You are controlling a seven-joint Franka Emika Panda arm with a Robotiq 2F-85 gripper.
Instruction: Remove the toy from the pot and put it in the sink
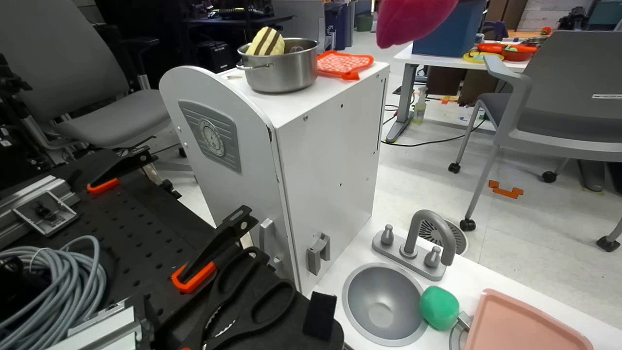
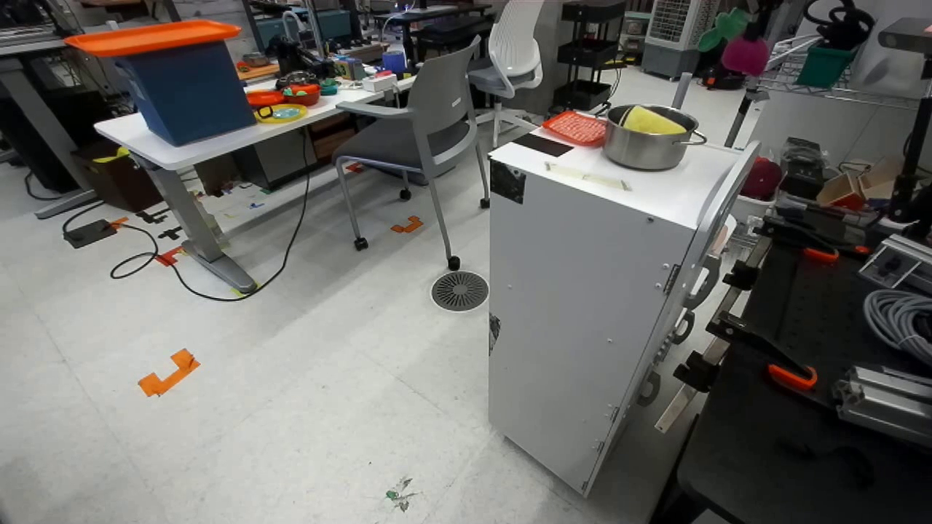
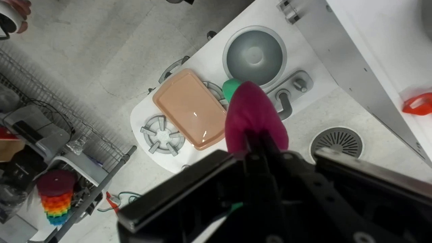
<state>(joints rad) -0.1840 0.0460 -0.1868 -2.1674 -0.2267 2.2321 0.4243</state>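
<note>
Removal looks done, placement isn't; I'd call it a bit past halfway. The magenta plush toy (image 3: 254,114) is out of the steel pot (image 1: 286,75) and up in the air; both exterior views show it well apart from the pot. In the wrist view the jaws are closed on its near end, drawn close together, with most of the plush sticking out past them. Grip reads as good enough for transport. Pot stands upright on top of the white toy cabinet (image 1: 335,170) with a striped yellow plush (image 1: 266,43) inside; not our target. Left to do: get the toy over the grey sink basin (image 1: 384,282), lower, let go, back off. From the wrist, the toy partly covers the green ball (image 3: 230,88) and the faucet (image 3: 286,104), and the basin shows just beyond its tip, so alignment looks a little short. Height above the desk (image 3: 209,62) I can't tell. Watch the ball: it appears to touch the basin rim on the pink tray (image 3: 192,111) side, so an off-centre release could bump it or leave the toy outside.
</note>
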